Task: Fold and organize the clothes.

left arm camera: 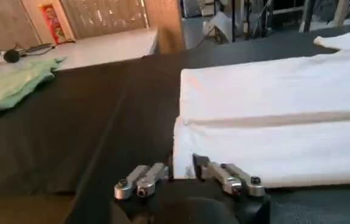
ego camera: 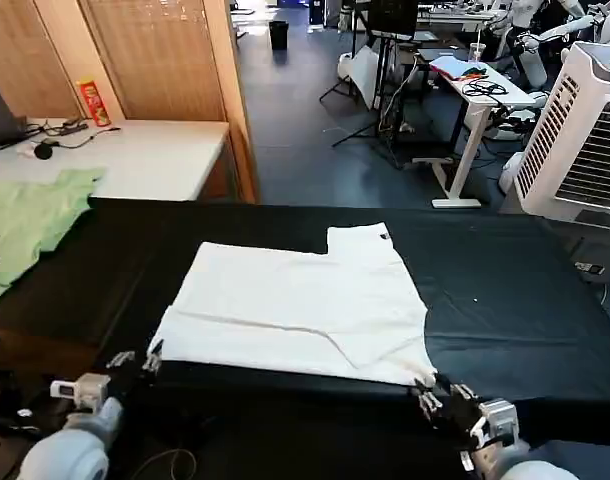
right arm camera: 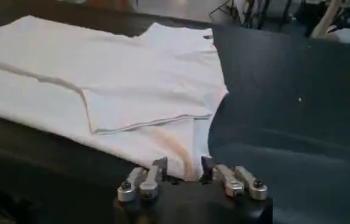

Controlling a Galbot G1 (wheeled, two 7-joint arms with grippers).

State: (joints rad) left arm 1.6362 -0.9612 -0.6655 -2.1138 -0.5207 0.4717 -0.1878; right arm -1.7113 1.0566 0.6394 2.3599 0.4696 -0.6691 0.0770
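Lying flat on the black bench (ego camera: 525,290), plain side up and already partly folded, the white T-shirt (ego camera: 305,300) has its near hem running along the bench's near edge. The left tool (ego camera: 135,362) sits at the hem's left corner and the right tool (ego camera: 440,395) at its right corner; in each wrist view the fingers stand apart with the cloth's edge lying between them, not yet clamped.

As I judge it, the main risk is an uneven pinch: if one tool closes on the top layer alone, or misses the edge, the lift will drag the shirt askew and spoil the fold already made. The folded-in sleeve flap (right arm camera: 144,106) near the right corner could also slip open when the hem is raised.

No print or lettering can be read on the shirt. A light green garment (ego camera: 30,220) lies at the bench's far left corner, well apart. The red can (ego camera: 92,102) on the white table (ego camera: 155,155) behind carries a label too small to read.
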